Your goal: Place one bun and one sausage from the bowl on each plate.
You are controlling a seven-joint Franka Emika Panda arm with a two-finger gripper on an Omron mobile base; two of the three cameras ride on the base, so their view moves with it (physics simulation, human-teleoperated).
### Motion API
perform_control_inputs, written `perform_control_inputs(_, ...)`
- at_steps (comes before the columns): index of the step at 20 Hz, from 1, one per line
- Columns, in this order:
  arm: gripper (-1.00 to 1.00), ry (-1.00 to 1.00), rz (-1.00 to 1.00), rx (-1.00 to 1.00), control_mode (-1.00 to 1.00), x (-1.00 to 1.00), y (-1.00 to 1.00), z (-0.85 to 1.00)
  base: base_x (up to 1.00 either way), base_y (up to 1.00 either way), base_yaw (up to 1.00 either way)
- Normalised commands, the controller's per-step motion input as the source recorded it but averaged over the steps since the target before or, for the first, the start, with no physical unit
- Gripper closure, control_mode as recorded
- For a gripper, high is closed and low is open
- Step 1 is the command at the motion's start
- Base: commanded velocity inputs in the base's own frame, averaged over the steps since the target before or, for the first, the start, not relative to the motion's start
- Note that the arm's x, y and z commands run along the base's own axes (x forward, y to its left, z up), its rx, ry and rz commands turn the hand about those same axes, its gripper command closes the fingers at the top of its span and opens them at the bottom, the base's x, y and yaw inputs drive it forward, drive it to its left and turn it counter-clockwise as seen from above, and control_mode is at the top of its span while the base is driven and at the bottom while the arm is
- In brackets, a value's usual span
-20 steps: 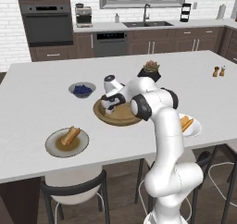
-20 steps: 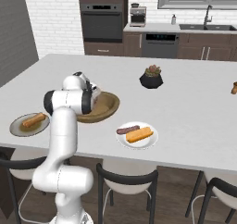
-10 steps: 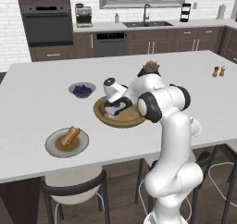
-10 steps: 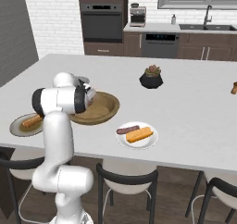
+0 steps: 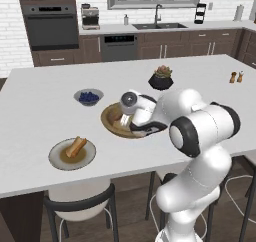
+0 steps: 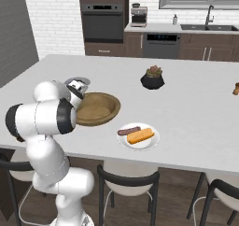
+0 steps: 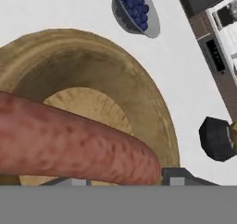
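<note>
Picking the reddish-brown sausage from the wide tan wooden bowl. Jaw state impossible to tell; gripper low over the bowl, sausage right at the fingertips. Next: lift clear of the rim, carry to the olive-brown plate holding only a bun. Open counter between; grey berry bowl near.

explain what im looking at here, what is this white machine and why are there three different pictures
It is a white robot arm with a two-finger tool at its end, working at a light grey kitchen island. Two pictures come from cameras behind the arm, left and right; the third looks out from the hand itself. On the island: a wide tan wooden bowl, a white plate with bun and sausage, an olive-brown plate holding a bun, a grey bowl of blueberries and a black potted succulent. Close before the hand camera is a reddish-brown sausage, apparently held.
</note>
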Motion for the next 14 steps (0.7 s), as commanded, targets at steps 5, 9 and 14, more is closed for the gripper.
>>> perform_control_inputs(5, 1.0, -0.02, 0.09, 0.0, -1.0, -0.55, 0.82, 0.99, 0.0, 0.0, 0.0)
perform_control_inputs(9, 1.0, 0.19, 0.07, 0.0, -1.0, -0.47, 0.77, 0.68, 0.0, 0.0, 0.0)
perform_control_inputs(14, 1.0, 0.4, 0.13, -0.05, -1.0, -0.02, 0.79, -0.22, 0.0, 0.0, 0.0)
